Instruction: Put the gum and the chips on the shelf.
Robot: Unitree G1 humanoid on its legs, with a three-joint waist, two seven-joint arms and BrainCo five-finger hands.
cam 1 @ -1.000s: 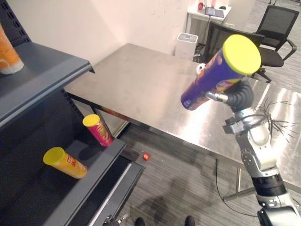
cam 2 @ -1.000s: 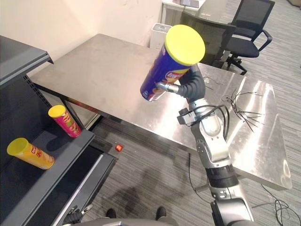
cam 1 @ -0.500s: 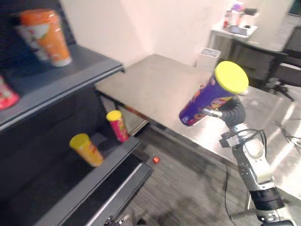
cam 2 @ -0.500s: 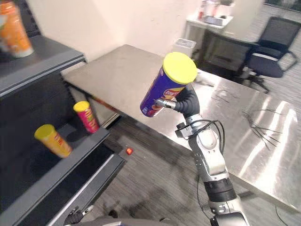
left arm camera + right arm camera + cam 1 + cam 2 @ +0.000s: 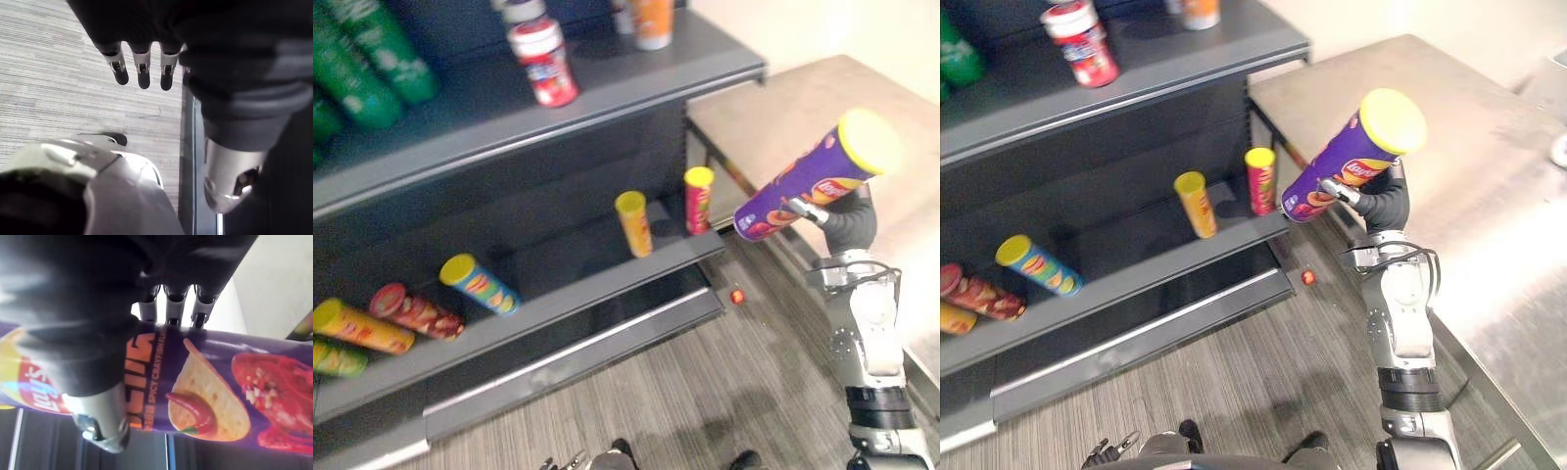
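Grips tilted purple chips can [image 5: 808,184] in right hand [image 5: 845,220], yellow lid uppermost, beside dark shelf [image 5: 570,266].

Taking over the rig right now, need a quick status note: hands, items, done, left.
Right hand: shut on the purple chips can, held tilted in the air near the end of the shelf, not yet on it.
Left hand: open, empty, over the floor.
Done: chips picked up.
Left: set the chips on the shelf. The gum is already on the top shelf.
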